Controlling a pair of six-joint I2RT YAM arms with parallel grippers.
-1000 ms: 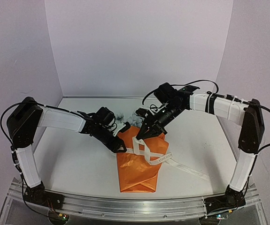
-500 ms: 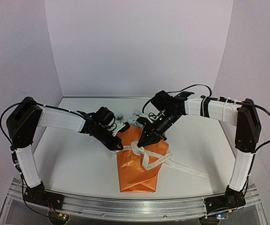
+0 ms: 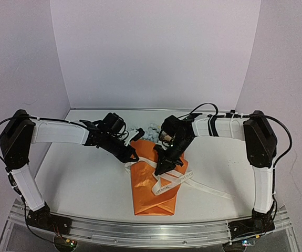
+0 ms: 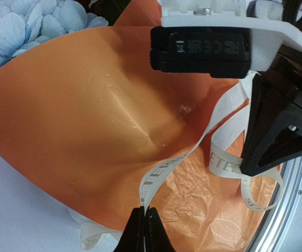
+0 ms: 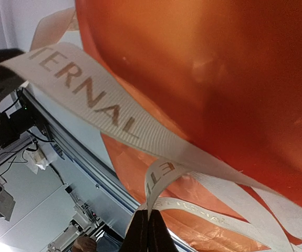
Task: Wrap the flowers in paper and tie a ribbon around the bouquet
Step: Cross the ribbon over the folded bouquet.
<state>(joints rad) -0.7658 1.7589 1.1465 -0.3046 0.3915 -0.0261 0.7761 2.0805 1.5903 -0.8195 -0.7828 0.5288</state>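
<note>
We see the bouquet (image 3: 153,197) lying flat near the middle of the white counter (image 3: 77,184). Its long axis runs from the near edge toward the back wall. The flowers (image 3: 146,131), pale blue and white, stick out of the far end and point away from the arms' bases, while the blunt folded end of the orange paper (image 3: 151,207) faces the near edge. The ribbon (image 3: 193,182), cream with dark lettering, crosses the paper about where the wrap narrows, and one loose tail trails off to the right across the counter. The left hand (image 3: 133,157) sits at the left edge of the wrap, just beside the paper, and the right hand (image 3: 161,169) is over the middle of it, so the two are close together with the ribbon between them. From the left wrist we see the left hand (image 4: 143,231) clenched, with a strand of ribbon (image 4: 166,168) running down into its closed tips. The orange paper (image 4: 77,105) fills most of that view, the flowers (image 4: 14,31) show in the upper left corner, and the black right hand (image 4: 277,136) is at the right. From the right wrist we see the right hand (image 5: 148,231) also clenched, pinching a loop of ribbon (image 5: 82,100) against the paper (image 5: 219,79).
</note>
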